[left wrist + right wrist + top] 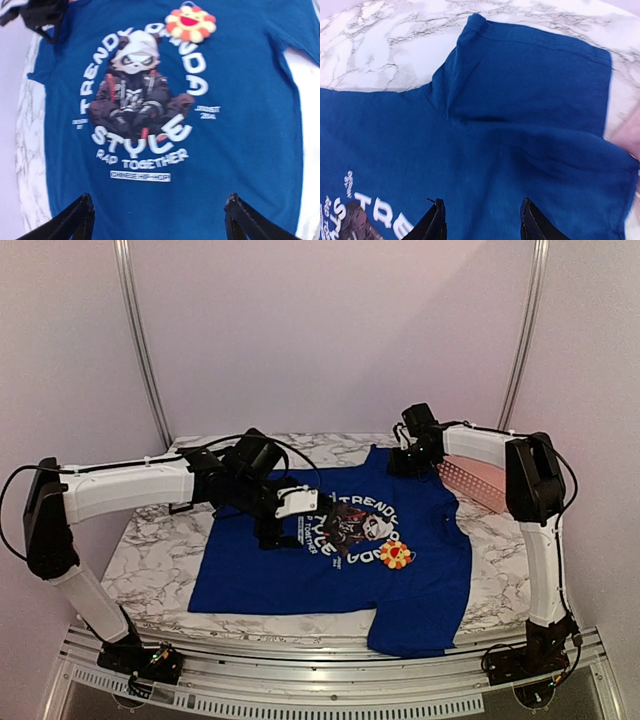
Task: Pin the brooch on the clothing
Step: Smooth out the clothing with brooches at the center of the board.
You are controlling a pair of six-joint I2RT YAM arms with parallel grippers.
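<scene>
The clothing [330,580], a royal blue T-shirt with a panda print, lies spread flat on the marble table [160,540]. The brooch [396,555], a small yellow, orange and red flower, sits on the shirt just right of the print. The left wrist view shows the brooch [190,22] by the lettering, far from my fingers. My left gripper [158,205] hovers open over the shirt [240,125] below the print, empty. In the top view it [272,533] is at the shirt's left part. My right gripper [482,205] stands open over the shirt [520,100] near a sleeve, holding nothing.
A pink perforated container [475,480] rests at the back right of the table, beside my right gripper [405,462]; its edge [625,135] shows in the right wrist view. Bare marble [385,45] lies beyond the sleeve. Walls close in behind.
</scene>
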